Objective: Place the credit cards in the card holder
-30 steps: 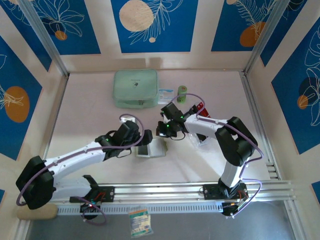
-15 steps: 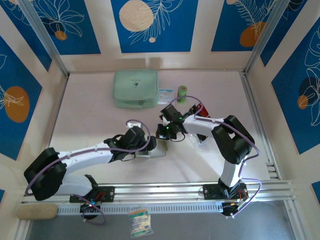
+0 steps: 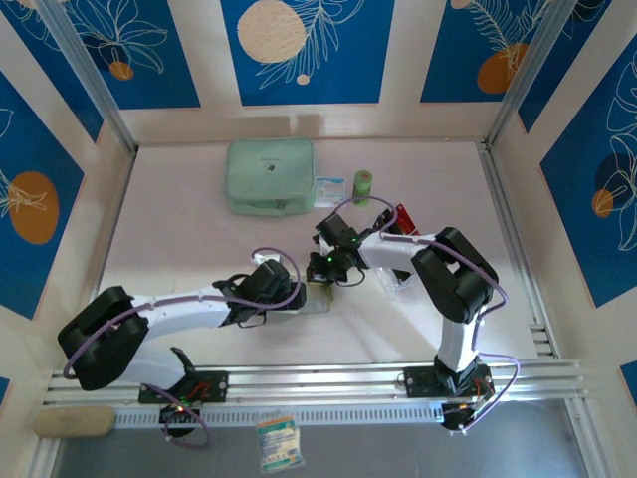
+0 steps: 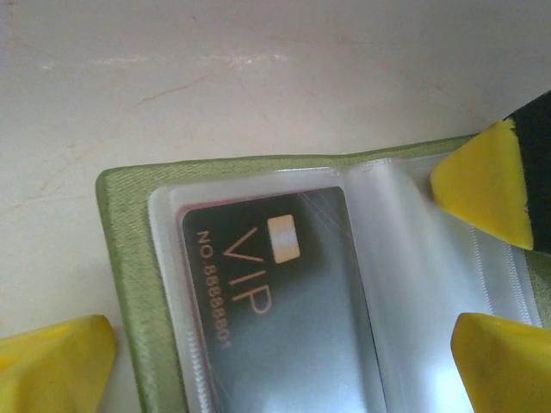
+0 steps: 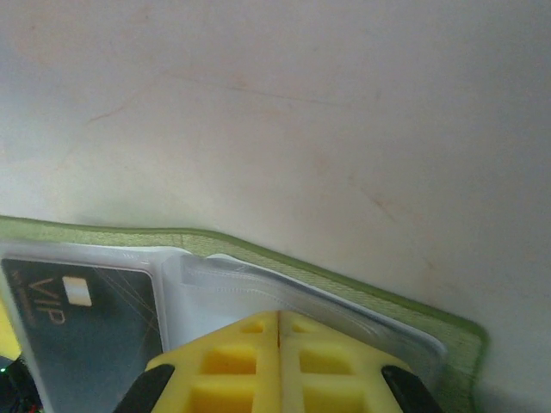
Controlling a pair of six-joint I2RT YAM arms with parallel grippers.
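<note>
Top external view: both arms are converging mid-table on the counter (image 3: 179,229), the left lying low and outstretched, the right folding back leftward. Wide apart, the left end effector (image 4: 280,370) is straddling the open card holder (image 4: 129,284), a dark credit card (image 4: 275,327) sleeved inside. Fingers together, the right end effector (image 5: 280,344) is pressing on the next sleeve; any pinch is hidden.

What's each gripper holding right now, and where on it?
Left gripper: open over the olive-green folding wallet, holding nothing. Right gripper: fingers shut at a clear plastic sleeve inside it; pinching or only pressing cannot be told.
</note>
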